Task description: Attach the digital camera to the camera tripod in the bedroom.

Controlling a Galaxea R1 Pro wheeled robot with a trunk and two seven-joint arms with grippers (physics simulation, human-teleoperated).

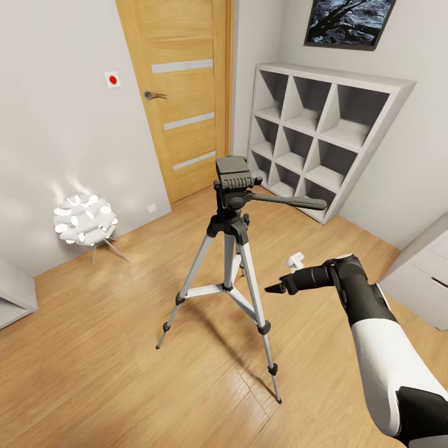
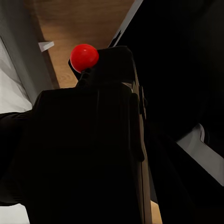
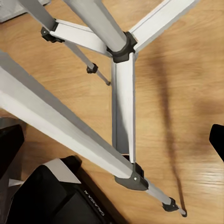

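Note:
The camera tripod [image 1: 227, 249] stands upright on the bedroom's wood floor [image 1: 112, 373], silver legs spread, its black pan head topmost and the long handle pointing right. My right gripper [image 1: 281, 281] hovers to the right of the tripod at mid-leg height, open and holding nothing. In the right wrist view the tripod's leg braces and centre hub [image 3: 122, 46] lie just past the open right gripper [image 3: 112, 140]. The digital camera [image 2: 93, 149], black with a red dot [image 2: 84, 57], sits very close in the left wrist view, off the floor and held in my left gripper; its fingers are lost in the dark.
A wooden door [image 1: 183, 93] is behind the tripod. A white cube shelf [image 1: 323, 137] leans against the right wall. A glowing white floor lamp [image 1: 84, 221] sits at the left. Grey furniture [image 1: 423, 274] edges in from the right and a low unit [image 1: 12, 298] from the left.

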